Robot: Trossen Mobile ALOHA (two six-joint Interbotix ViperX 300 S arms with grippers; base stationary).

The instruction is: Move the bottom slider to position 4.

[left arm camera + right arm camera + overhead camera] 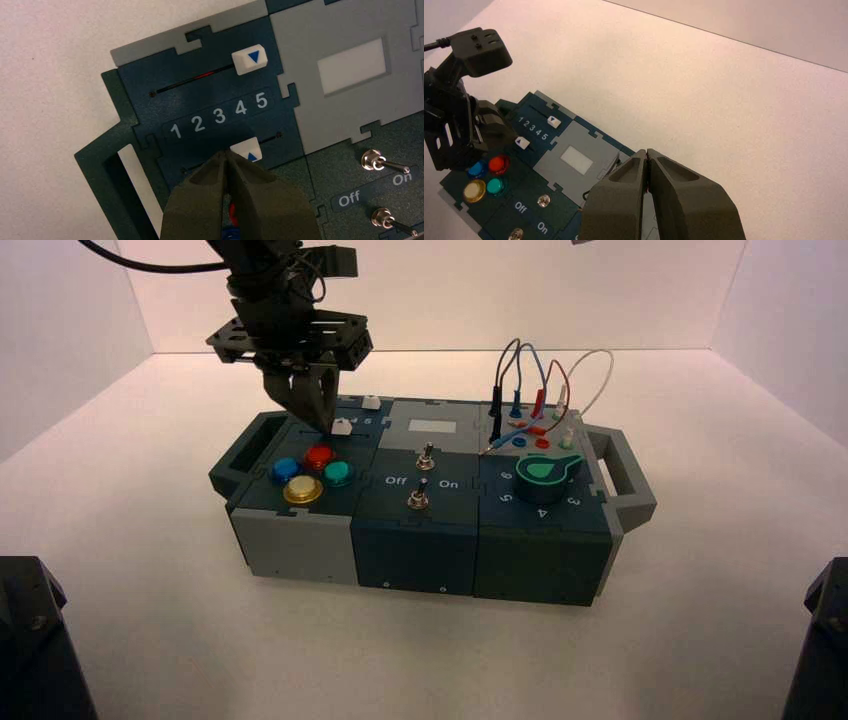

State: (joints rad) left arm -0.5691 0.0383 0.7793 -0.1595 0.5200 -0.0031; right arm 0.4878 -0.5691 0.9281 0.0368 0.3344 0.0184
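Left wrist view shows the bottom slider (246,149) between numerals 3 and 4 (241,107), so the setting isn't reached yet. At its seven o'clock, the left gripper (226,156) touches it, fingers closed, holding nothing. More sliding remains. Right gripper (647,155) idles, closed.

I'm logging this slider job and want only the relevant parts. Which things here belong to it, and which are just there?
Belong:
- bottom slider
- numeral 4 in the row 1-5
- left gripper, fingers together beside that slider

Just there:
- upper slider
- coloured buttons
- toggle switches
- green knob
- wires
- right gripper, off the box
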